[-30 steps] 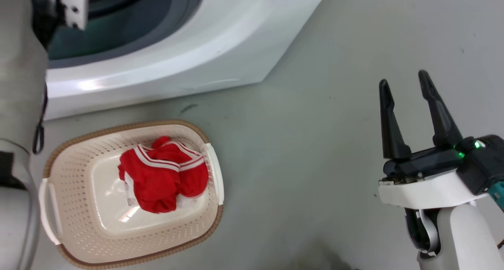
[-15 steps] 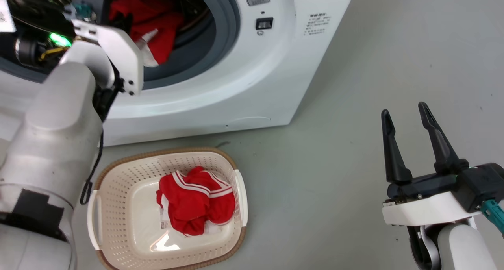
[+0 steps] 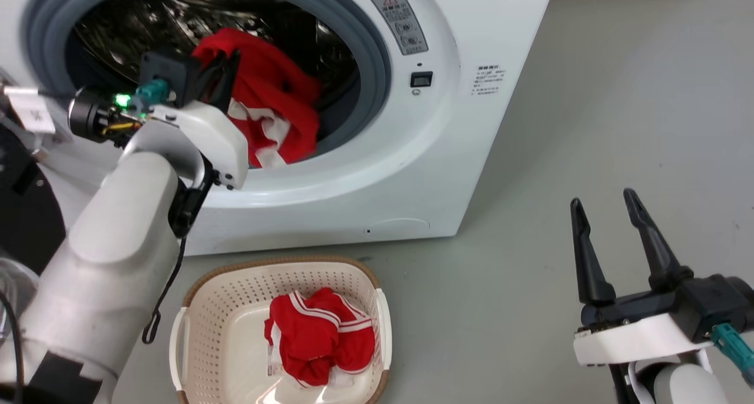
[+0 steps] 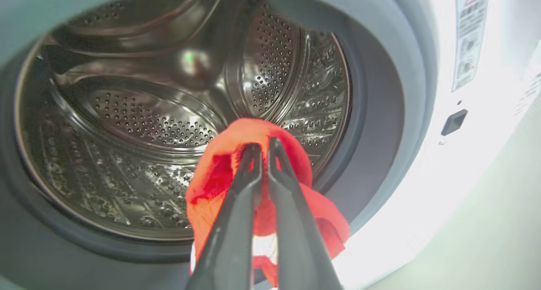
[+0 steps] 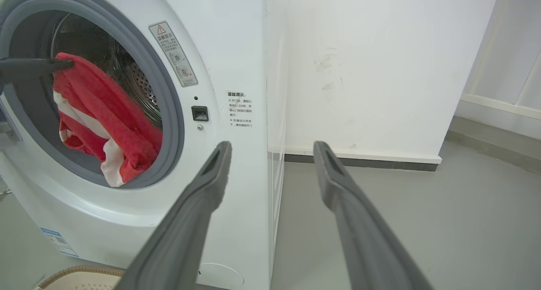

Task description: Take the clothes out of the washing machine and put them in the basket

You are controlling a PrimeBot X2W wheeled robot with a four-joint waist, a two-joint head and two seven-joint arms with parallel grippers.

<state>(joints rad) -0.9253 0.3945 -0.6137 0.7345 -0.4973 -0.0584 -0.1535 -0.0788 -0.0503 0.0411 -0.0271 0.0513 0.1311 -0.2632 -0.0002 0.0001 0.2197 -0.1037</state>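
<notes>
My left gripper (image 3: 227, 62) is at the mouth of the white washing machine (image 3: 412, 174), shut on a red garment with white trim (image 3: 277, 109) that hangs over the grey gasket. In the left wrist view the gripper (image 4: 263, 143) pinches the red cloth (image 4: 219, 176) in front of the steel drum (image 4: 139, 121). A second red garment (image 3: 318, 342) lies in the cream basket (image 3: 218, 310) on the floor in front of the machine. My right gripper (image 3: 601, 201) hovers open over bare floor at the right, holding nothing. The right wrist view shows the hanging garment (image 5: 110, 121) in the opening.
Grey floor (image 3: 618, 98) stretches to the right of the machine. A white wall (image 5: 380, 70) with a dark skirting stands behind it. The machine's black door latch (image 3: 421, 79) and warning label sit right of the opening.
The head camera has tilted up, bringing the drum opening into view. My left gripper has drawn the red garment outward over the gasket. The right gripper stays open.
</notes>
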